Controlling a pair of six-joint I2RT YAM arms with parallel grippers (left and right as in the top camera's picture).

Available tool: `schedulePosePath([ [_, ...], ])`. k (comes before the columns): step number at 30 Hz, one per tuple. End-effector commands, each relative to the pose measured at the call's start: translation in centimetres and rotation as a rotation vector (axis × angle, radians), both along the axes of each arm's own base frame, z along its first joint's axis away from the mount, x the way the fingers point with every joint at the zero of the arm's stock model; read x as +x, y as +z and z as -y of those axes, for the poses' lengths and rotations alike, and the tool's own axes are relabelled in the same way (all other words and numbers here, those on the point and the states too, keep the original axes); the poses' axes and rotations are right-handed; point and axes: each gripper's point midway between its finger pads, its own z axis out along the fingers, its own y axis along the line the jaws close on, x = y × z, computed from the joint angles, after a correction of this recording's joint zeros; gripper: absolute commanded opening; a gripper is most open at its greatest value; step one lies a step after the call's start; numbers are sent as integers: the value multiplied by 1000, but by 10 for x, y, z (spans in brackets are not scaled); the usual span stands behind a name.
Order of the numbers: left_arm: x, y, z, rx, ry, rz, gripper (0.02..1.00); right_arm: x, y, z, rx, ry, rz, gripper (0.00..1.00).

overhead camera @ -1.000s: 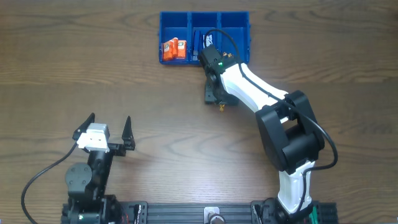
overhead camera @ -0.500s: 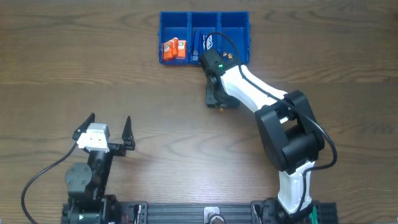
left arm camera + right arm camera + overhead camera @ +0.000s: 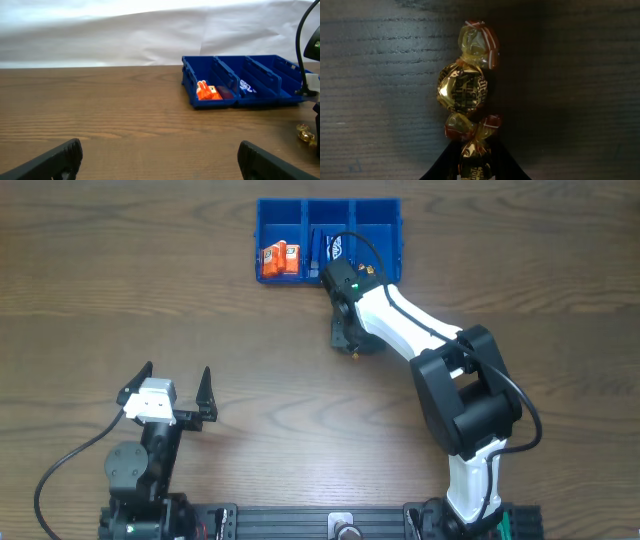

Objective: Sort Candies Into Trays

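A blue three-compartment tray (image 3: 328, 202) stands at the far middle of the table. Its left bin holds orange candies (image 3: 280, 260) and its middle bin holds blue-and-white candies (image 3: 335, 248). My right gripper (image 3: 350, 338) is down at the table just in front of the tray. In the right wrist view it (image 3: 474, 150) is shut on a gold-wrapped candy (image 3: 472, 165). A second gold candy (image 3: 462, 90) lies on the wood touching the first. My left gripper (image 3: 175, 385) hangs open with nothing in it at the near left, far from the tray (image 3: 240, 60).
The wooden table (image 3: 150, 300) is bare on the left and along the front. The right arm's white links (image 3: 410, 320) stretch from the near right toward the tray. A white backdrop (image 3: 125, 35) stands behind the table.
My right gripper has shifted very slightly toward the near side at the gold candies. The left arm has not moved.
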Motion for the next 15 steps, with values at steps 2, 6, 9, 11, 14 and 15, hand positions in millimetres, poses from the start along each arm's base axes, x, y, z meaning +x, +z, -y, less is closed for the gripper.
schedulePosePath([
  [2,-1,-16,2,6,-12,-46,996,-7,2,4,-6,-3,-16,137],
  [6,-1,-16,2,6,-12,-46,998,6,57,-1,50,3,118,128],
  [9,-1,-16,2,6,-12,-46,998,20,104,-1,76,60,239,130],
  [11,-1,-16,2,6,-12,-46,998,35,141,6,63,71,331,128],
  [14,-1,-16,2,6,-12,-46,998,62,185,24,7,25,458,95],
  [15,-1,-16,2,6,-12,-46,998,70,193,26,-2,25,491,88],
])
